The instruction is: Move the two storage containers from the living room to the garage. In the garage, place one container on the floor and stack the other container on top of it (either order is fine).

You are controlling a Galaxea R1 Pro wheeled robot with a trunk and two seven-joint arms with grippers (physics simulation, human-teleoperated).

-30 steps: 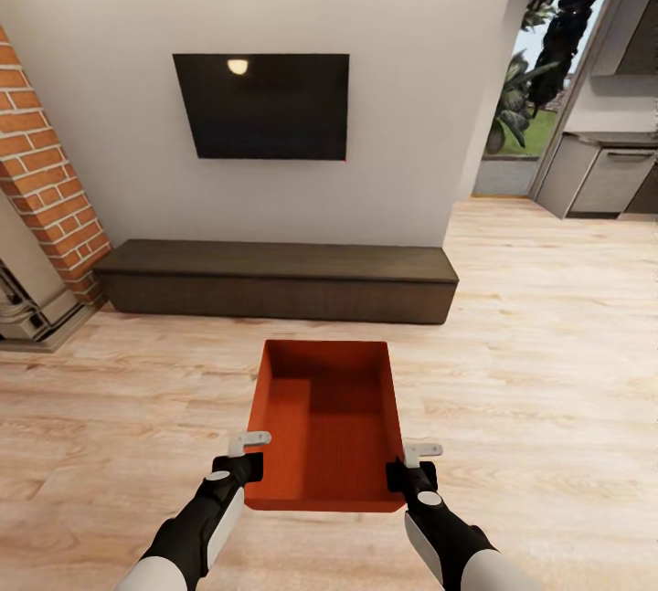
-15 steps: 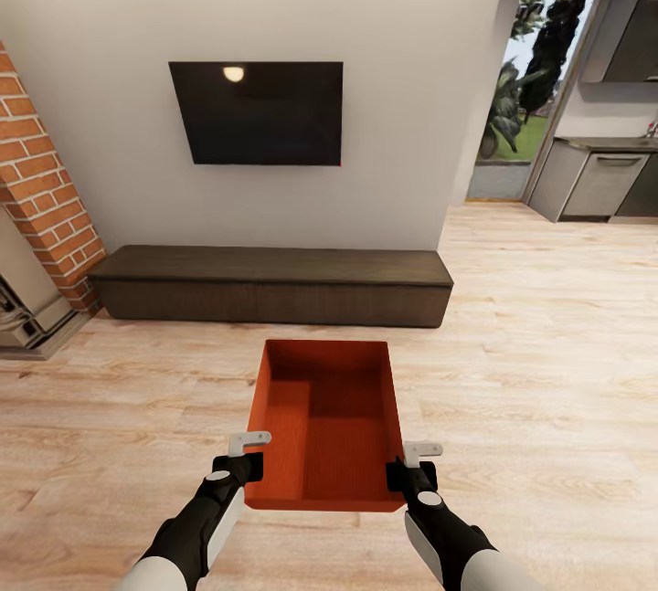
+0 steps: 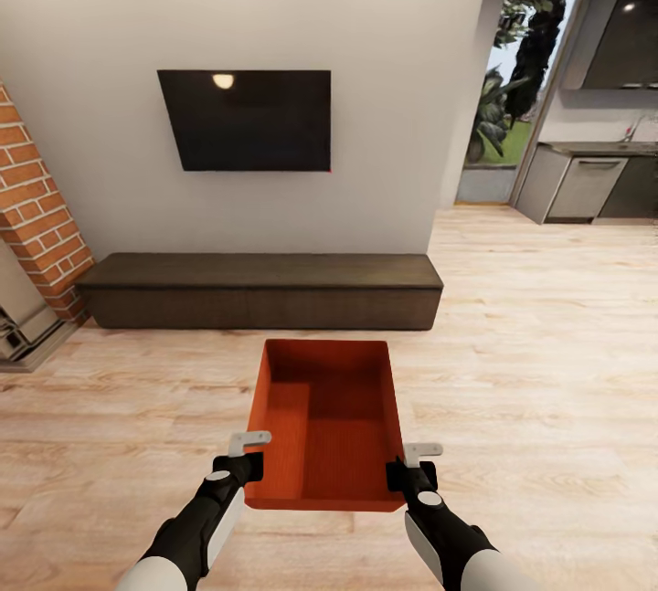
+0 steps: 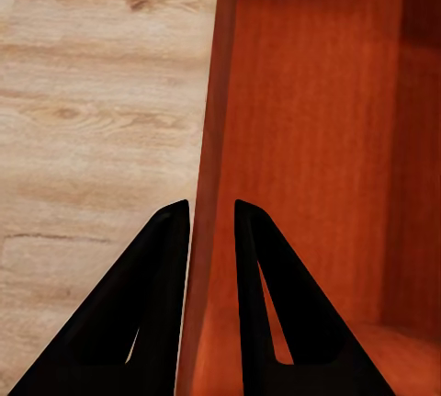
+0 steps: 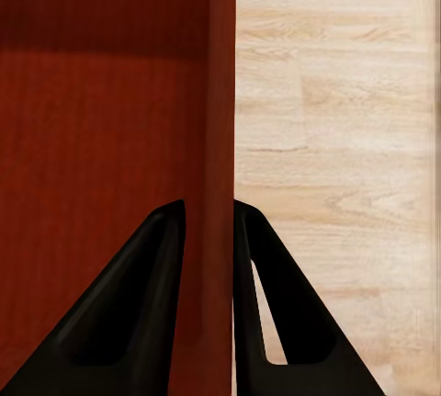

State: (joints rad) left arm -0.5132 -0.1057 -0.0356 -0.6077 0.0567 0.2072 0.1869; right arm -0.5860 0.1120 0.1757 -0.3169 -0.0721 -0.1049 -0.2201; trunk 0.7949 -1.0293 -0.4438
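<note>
One storage container [image 3: 326, 427] is carried level above the wood floor [image 3: 548, 372] of the living room, left gripper [image 3: 249, 456] clamped on its left wall, right gripper [image 3: 408, 467] clamped on its right wall.

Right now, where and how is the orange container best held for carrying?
By its two long side walls near the close end, as held now. The storage container is open-topped with thin upright walls, so each gripper, left gripper and right gripper, comes from its own side and pinches a wall, one finger inside, one outside. Both sides probably keep it level.
</note>
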